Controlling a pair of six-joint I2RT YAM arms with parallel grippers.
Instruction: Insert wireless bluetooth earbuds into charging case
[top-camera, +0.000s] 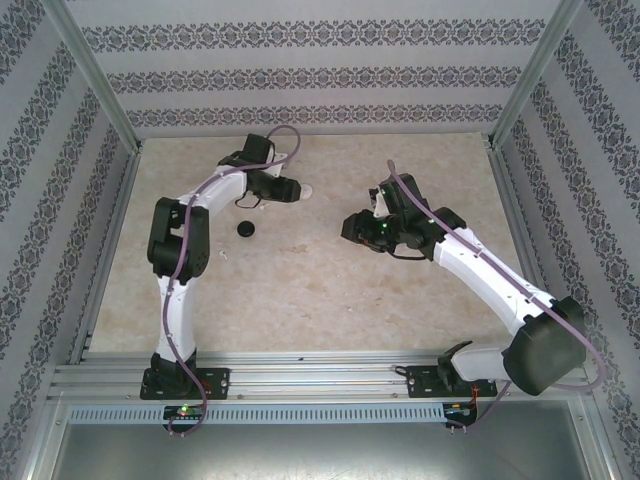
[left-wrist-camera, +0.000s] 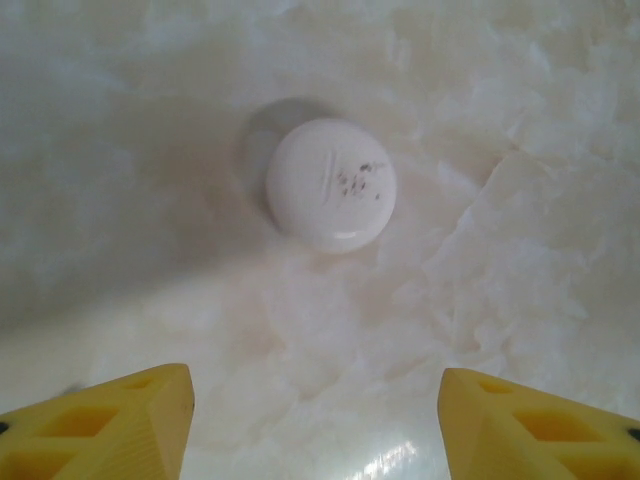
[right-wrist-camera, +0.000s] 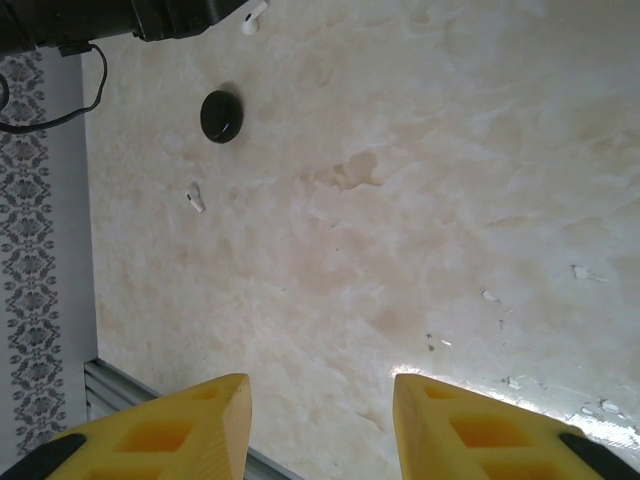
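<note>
A white round charging case (left-wrist-camera: 331, 184), lid shut with dark specks on top, lies on the table just ahead of my left gripper (left-wrist-camera: 315, 388). That gripper is open and holds nothing. From above, the case (top-camera: 305, 190) sits right at the left gripper (top-camera: 290, 188). A small white stemmed earbud (right-wrist-camera: 195, 200) lies alone on the table, far ahead of my right gripper (right-wrist-camera: 320, 390). The right gripper is open and empty, hovering at mid-table (top-camera: 352, 226). A white bit (right-wrist-camera: 255, 17) peeks out beside the left arm; what it is I cannot tell.
A black round puck (top-camera: 245, 230) rests left of centre, also seen from the right wrist (right-wrist-camera: 221, 115). The marble-patterned table (top-camera: 320, 290) is walled by patterned panels on three sides. A metal rail (top-camera: 320, 375) runs along the near edge.
</note>
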